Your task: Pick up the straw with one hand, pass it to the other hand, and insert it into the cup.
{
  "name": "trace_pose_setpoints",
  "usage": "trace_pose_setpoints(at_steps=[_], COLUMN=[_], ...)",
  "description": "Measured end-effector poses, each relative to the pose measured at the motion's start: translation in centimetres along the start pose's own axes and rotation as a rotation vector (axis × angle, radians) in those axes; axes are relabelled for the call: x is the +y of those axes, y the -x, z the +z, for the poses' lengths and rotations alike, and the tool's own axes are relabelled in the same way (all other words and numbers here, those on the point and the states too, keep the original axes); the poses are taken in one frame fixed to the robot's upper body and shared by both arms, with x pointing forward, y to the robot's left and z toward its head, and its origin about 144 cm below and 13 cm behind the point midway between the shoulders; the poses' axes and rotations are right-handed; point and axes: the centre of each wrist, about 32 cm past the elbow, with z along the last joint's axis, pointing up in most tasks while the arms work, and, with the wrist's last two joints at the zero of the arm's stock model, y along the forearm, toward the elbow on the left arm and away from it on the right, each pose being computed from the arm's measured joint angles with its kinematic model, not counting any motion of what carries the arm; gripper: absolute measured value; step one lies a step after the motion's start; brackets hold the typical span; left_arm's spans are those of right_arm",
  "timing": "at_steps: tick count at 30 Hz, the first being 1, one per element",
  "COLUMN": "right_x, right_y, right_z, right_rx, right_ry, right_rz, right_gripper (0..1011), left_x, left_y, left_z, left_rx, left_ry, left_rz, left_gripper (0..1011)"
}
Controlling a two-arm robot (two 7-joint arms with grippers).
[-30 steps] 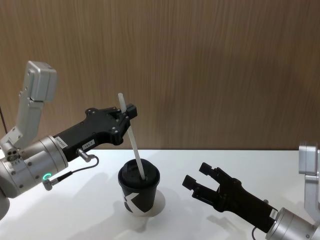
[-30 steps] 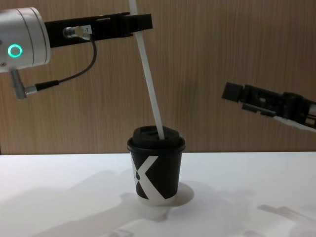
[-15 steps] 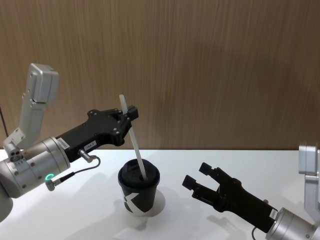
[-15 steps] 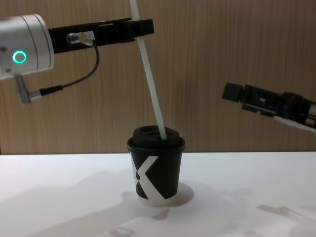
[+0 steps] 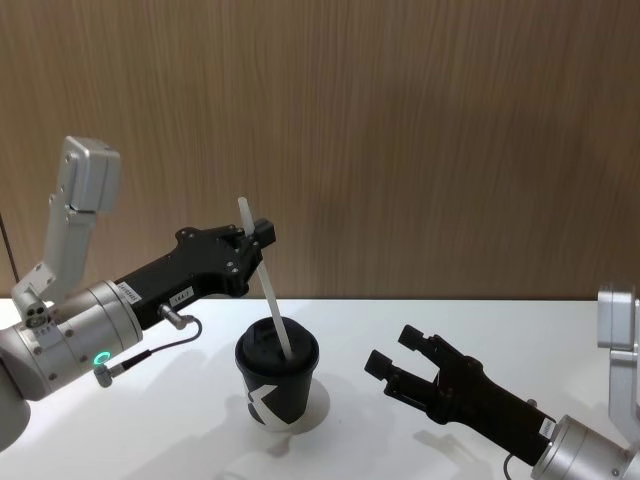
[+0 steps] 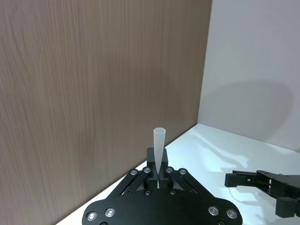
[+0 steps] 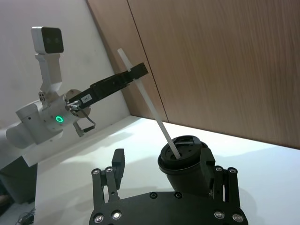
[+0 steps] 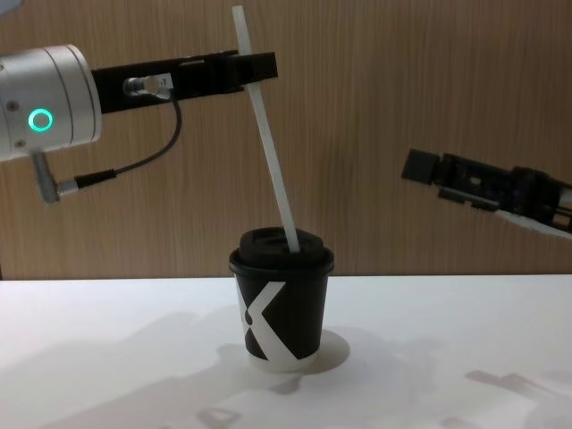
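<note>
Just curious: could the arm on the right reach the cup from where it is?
Probably yes: the right gripper hangs open beside the cup with bare table between them.

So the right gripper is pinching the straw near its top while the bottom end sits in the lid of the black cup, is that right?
Not quite: it is the left gripper that pinches the straw near its top, as the chest view shows. The right gripper hangs open off to the side, holding nothing. The rest holds: the straw's bottom end sits in the lid of the black cup.
</note>
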Motion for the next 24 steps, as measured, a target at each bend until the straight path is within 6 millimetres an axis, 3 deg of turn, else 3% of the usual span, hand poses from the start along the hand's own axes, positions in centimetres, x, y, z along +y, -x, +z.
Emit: trace_pose_setpoints(at_steps=[16,24], right_x=[0.0,0.0], right_y=[0.0,0.0], right_z=[0.0,0.0], right_rx=[0.000,0.000], right_ry=[0.000,0.000], right_rz=[0.000,0.000], right_gripper=[1001,1001], left_x=[0.1,0.1], left_y=[0.1,0.2], left_z=[-1.3,-2.0], left_rx=[0.038,0.054], left_ry=[-0.021,-0.025], left_rz=[0.016,0.021], left_gripper=[29,246])
